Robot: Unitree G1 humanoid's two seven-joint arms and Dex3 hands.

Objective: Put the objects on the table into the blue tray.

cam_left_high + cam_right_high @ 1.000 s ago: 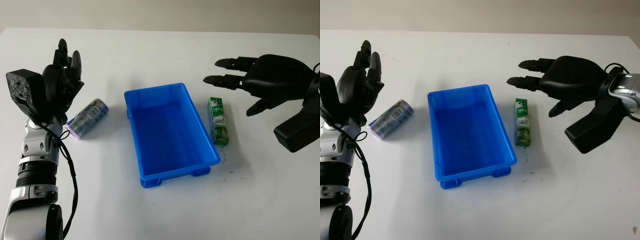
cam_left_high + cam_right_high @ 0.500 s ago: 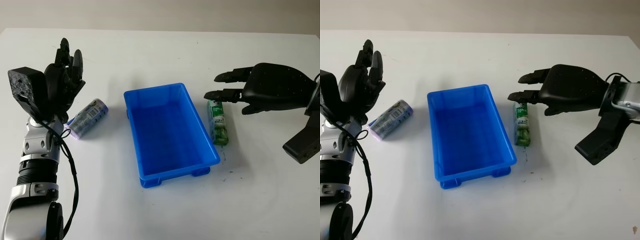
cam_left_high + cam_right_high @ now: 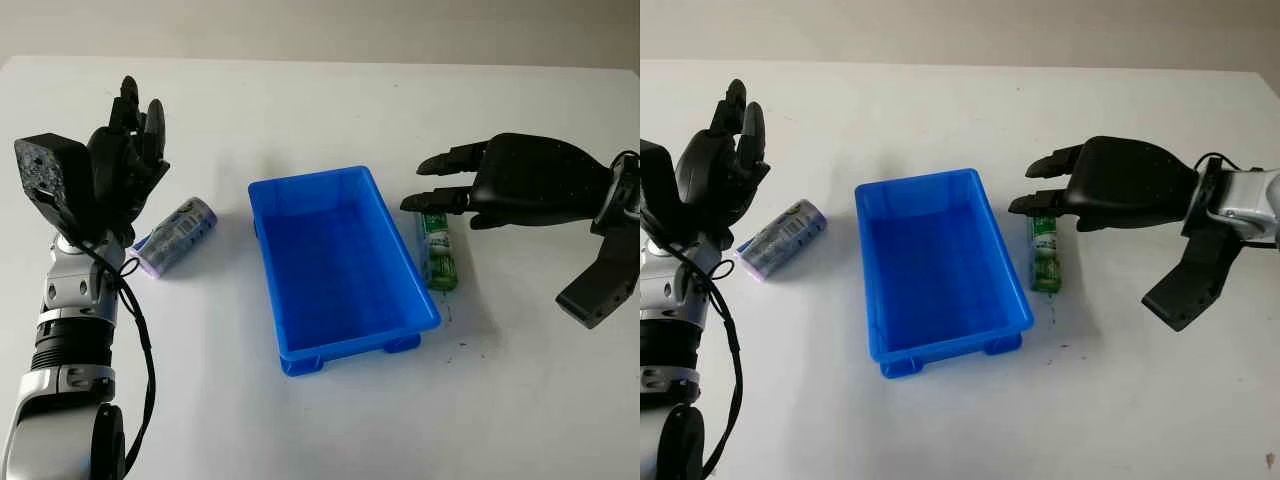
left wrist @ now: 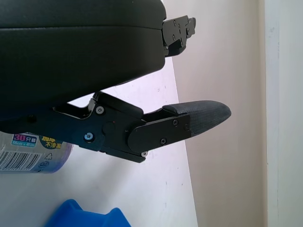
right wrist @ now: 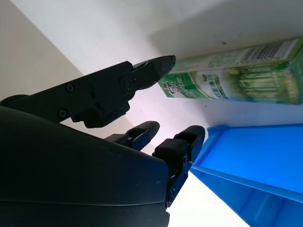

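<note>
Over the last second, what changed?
The right hand came down and in toward the blue tray; its fingers now hover over the far end of the green carton, nothing grasped yet. Carton, tray, purple can and raised left hand stayed put.

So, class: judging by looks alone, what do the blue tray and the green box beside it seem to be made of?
Blue tray: probably moulded plastic, uniform colour, soft sheen, rounded rim and feet.
Green box: likely printed, glossy cardboard, with sharp folded edges and a barcode in the right wrist view.
</note>
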